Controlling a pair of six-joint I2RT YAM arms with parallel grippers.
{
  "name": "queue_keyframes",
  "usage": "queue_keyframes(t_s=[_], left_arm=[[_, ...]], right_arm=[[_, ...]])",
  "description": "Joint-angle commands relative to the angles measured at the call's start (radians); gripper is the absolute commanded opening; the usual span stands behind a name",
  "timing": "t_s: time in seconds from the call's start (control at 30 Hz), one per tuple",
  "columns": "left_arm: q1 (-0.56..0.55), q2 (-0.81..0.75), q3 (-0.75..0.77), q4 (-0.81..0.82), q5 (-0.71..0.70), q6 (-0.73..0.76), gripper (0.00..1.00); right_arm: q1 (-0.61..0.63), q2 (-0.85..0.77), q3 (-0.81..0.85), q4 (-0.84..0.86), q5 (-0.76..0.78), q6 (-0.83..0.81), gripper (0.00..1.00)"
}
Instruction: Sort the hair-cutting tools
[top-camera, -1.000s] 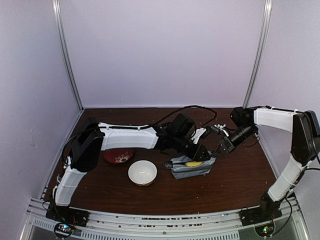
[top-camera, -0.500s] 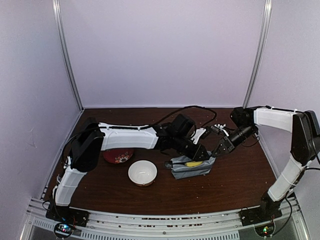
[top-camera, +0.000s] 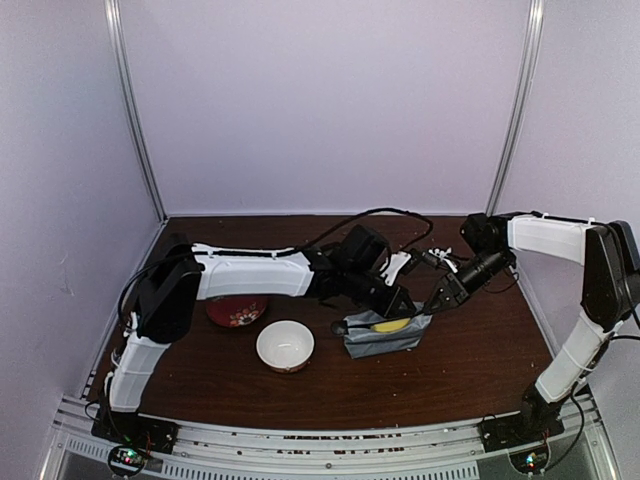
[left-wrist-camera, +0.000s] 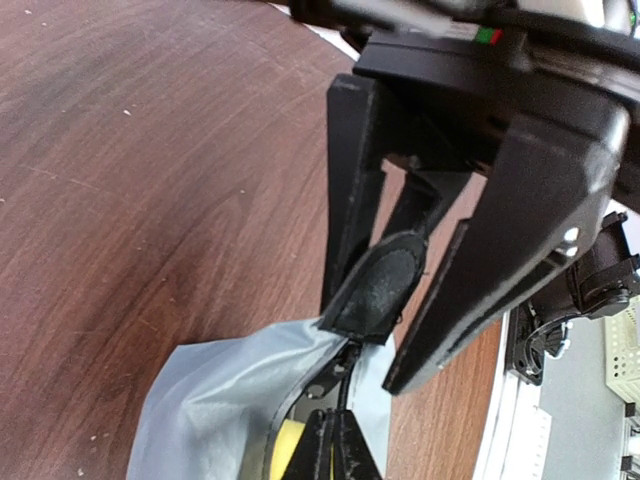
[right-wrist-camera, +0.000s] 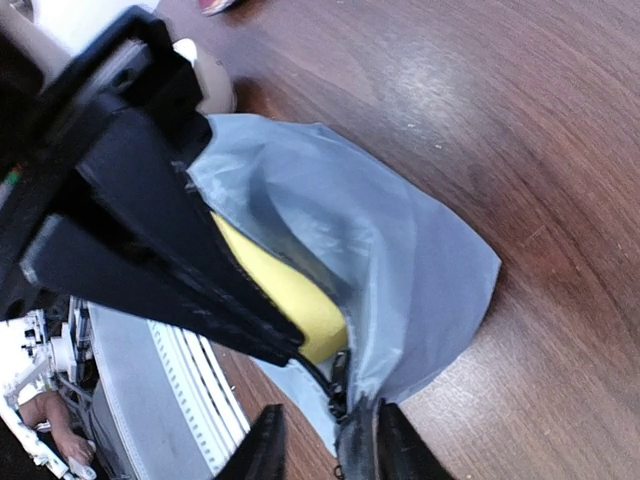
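two grippers met at the pouch mid-frame: left gripper clamped a thin zip pull at its rim, right gripper stood narrowly apart astride the zip edge, likely to spread the mouth; tools hidden, perhaps inside.

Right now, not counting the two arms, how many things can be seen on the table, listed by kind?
White bowl: 1
Red patterned plate: 1
Grey pouch: 1
Yellow object inside the pouch: 1
Total: 4
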Motion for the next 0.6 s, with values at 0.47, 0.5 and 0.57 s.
queue_keyframes(t_s=[0.47,0.5,0.57], left_arm=[[-0.060,-0.050,-0.048,-0.077,-0.015,0.095,0.06],[-0.065,-0.050,-0.056,-0.079,-0.020,0.097,0.06],[-0.073,-0.050,-0.071,-0.081,-0.035,0.101,0.06]], right_arm=[[0.001,0.096,0.043,-0.028,-0.018,0.011,0.06],[0.001,0.097,0.045,-0.034,-0.032,0.002,0.05],[0.001,0.100,0.050,-0.052,-0.063,-0.018,0.04]])
